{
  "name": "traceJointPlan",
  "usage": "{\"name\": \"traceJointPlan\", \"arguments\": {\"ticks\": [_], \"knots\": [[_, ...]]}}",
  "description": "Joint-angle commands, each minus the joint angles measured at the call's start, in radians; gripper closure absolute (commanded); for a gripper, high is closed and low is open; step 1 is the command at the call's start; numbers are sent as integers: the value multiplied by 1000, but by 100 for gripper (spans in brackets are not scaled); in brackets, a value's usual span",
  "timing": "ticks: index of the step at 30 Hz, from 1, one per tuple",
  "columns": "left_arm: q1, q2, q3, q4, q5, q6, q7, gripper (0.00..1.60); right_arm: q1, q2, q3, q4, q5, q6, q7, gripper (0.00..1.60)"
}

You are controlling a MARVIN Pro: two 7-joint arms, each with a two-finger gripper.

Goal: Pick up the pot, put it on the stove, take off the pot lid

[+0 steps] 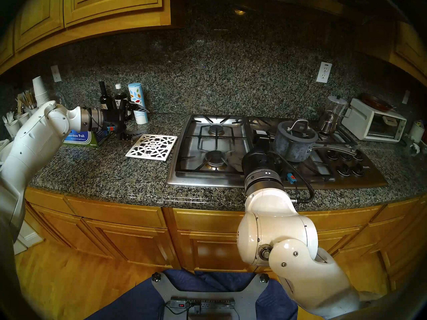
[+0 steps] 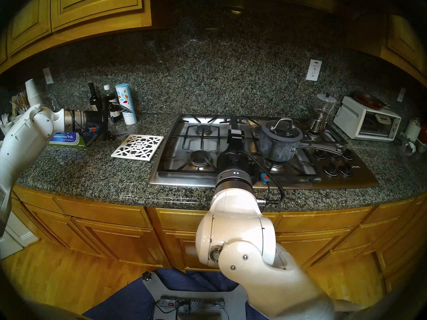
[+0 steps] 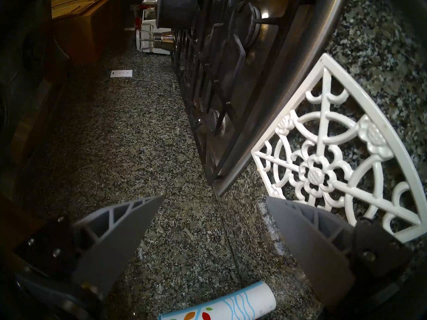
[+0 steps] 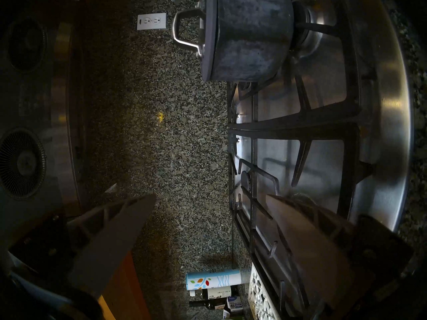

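Now the pot is seen standing on the stove, with the pot lid on top. The right gripper is held wide apart, near the pot, holding nothing. The left gripper is spread apart too, over the table by the white trivet.

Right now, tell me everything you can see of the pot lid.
The pot lid is round glass with a thick dark-grey rim, an arched silver loop handle on top and a small white logo. It sits level and closed on the blue-grey speckled pot, which stands on the stove grate. Neither hand touches it.
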Motion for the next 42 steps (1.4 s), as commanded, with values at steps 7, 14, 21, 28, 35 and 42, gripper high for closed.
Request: {"name": "traceJointPlan", "arguments": {"ticks": [7, 14, 21, 28, 35, 42], "knots": [[-34, 0, -23, -5, -6, 2, 10, 0, 0, -1, 19, -16, -40, -14, -3, 0], [-34, 0, -23, -5, -6, 2, 10, 0, -47, 26, 40, -46, -63, -33, -6, 0], [-33, 0, -23, -5, -6, 2, 9, 0, -108, 66, 76, -73, -70, -50, -1, 0], [-33, 0, -23, -6, -6, 2, 9, 0, -161, 105, 123, -73, -56, -63, 13, 0], [-33, 1, -23, -6, -6, 2, 9, 0, -209, 137, 184, -73, -37, -86, 35, 0], [-33, 1, -23, -6, -6, 2, 9, 0, -250, 169, 256, -73, -6, -89, 62, 0]]}}
